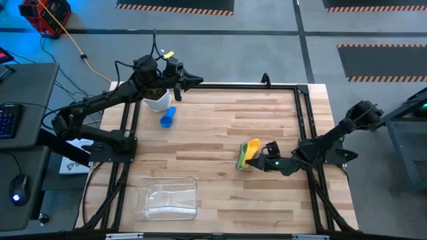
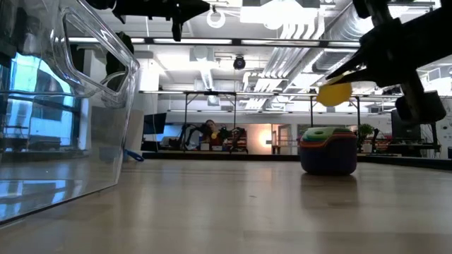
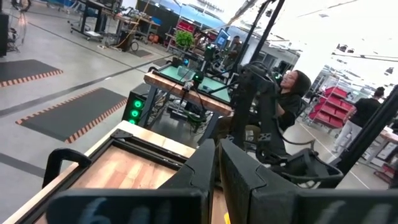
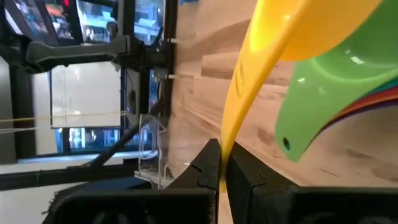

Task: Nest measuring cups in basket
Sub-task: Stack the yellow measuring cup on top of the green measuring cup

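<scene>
A stack of nested measuring cups [image 1: 243,163] stands right of the table's middle; in the low view the stack [image 2: 327,149] has a dark blue outer cup with orange and green rims inside. My right gripper [image 1: 263,155] is shut on a yellow cup [image 2: 334,93] just above that stack. A light blue cup [image 1: 167,118] lies on its side at the far left, beside a white pot [image 1: 158,100]. The clear basket [image 1: 167,198] sits at the near left edge. My left gripper [image 1: 195,81] hangs shut, high over the far left corner, touching nothing. My right gripper [image 4: 222,158] pinches the yellow cup's handle [image 4: 231,124] at its free end between the two fingers. The fingers come nearly level from the table's right side and lie along the handle. The yellow bowl [image 4: 311,28] is lifted clear, above the green cup [image 4: 323,93] in the stack.
A black frame rail [image 1: 303,120] runs along the table's right side, close to my right arm, and another along the far edge. Bare wood lies between the stack and the basket. People sit in the room behind the table [image 3: 292,87].
</scene>
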